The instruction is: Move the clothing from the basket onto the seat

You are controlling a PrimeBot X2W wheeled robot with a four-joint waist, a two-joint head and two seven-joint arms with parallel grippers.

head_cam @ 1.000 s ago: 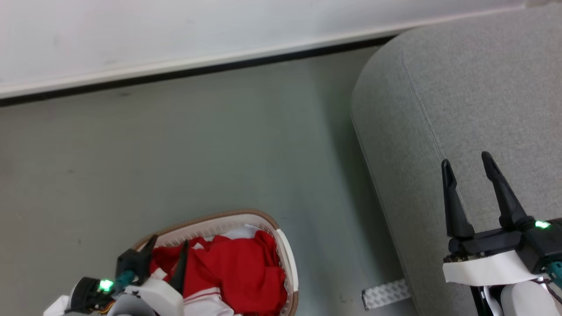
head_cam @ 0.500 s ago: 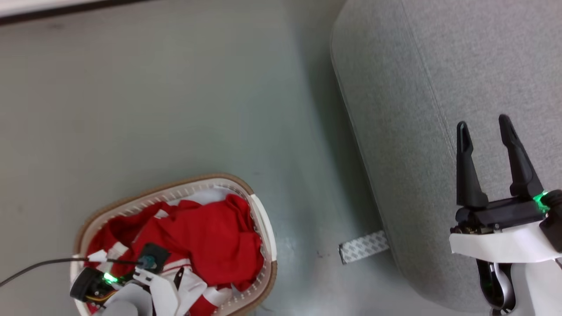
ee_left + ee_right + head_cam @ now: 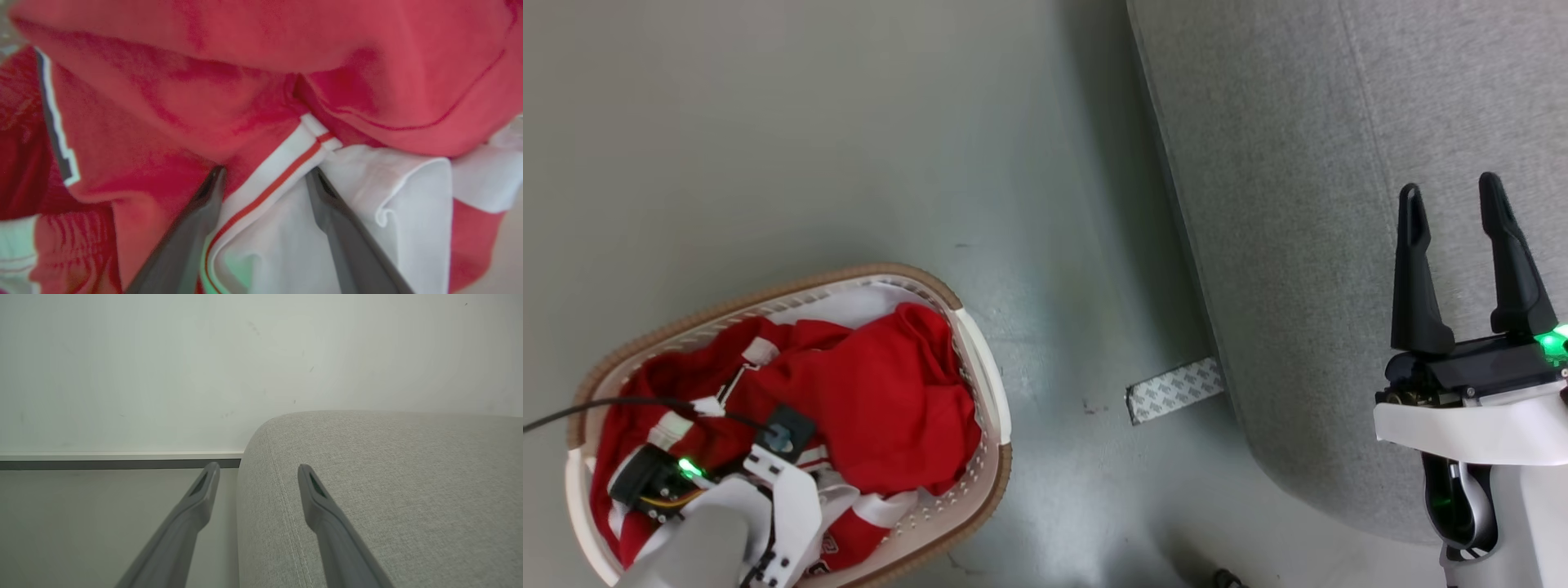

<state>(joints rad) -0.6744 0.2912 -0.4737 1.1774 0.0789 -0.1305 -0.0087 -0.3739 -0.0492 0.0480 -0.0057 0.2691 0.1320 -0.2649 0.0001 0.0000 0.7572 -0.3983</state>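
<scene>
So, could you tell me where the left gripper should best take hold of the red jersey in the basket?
Probably the bunched fold at the red-striped white trim of the red jersey, coming down from above: the basket walls block the sides, and the left gripper has its open jaws astride that fold.

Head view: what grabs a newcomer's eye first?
The red clothing heaped in the white basket on the floor at lower left, with the open left end effector reaching into the pile. At right, the big grey seat, with the open right end effector over its edge.
</scene>
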